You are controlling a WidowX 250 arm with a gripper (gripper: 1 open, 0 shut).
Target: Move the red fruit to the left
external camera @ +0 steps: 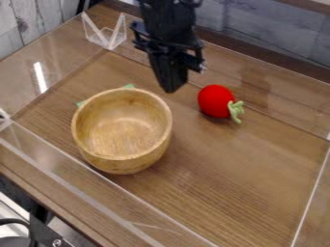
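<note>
The red fruit (217, 100) is small, round and matte, with a green leafy stem on its right side. It lies on the wooden table to the right of the wooden bowl (122, 132). My black gripper (171, 83) points down, its fingers pressed together with nothing between them. Its tip hangs just left of the fruit and a little behind it, above the table past the bowl's far right rim. It does not touch the fruit.
A green block's corners peek out behind the bowl (127, 88). Clear plastic walls (52, 72) fence the table on all sides. Bare wood stretches in front of the fruit and to the right.
</note>
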